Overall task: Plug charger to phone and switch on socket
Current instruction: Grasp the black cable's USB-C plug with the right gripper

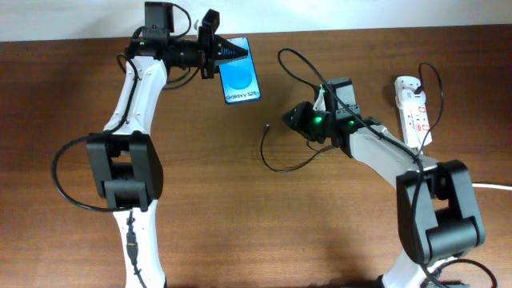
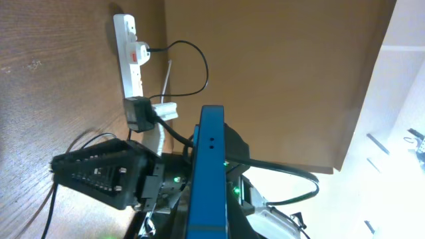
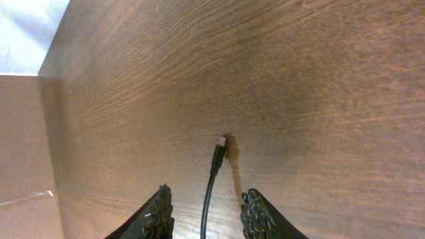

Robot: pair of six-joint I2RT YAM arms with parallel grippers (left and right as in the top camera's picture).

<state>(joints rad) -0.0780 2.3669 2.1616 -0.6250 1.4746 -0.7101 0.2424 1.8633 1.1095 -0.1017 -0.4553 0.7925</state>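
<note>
The phone (image 1: 239, 78), blue screen up with "Galaxy S25" text, is held above the table at the back left by my left gripper (image 1: 218, 48), which is shut on it. In the left wrist view the phone (image 2: 207, 166) shows edge-on between the fingers (image 2: 159, 192). The charger, a thin black cable (image 1: 272, 164), loops on the table with its plug tip (image 1: 266, 126) free. My right gripper (image 1: 292, 118) is open just right of the tip. In the right wrist view the fingers (image 3: 207, 216) straddle the cable (image 3: 211, 179) without touching it. The socket (image 1: 414, 108) lies at the far right.
The socket also shows in the left wrist view (image 2: 129, 60), with a red switch mark and a cable plugged into it. A thick white cord (image 1: 492, 186) leaves the frame at the right. Another arc of black cable (image 1: 292, 60) rises behind the right arm.
</note>
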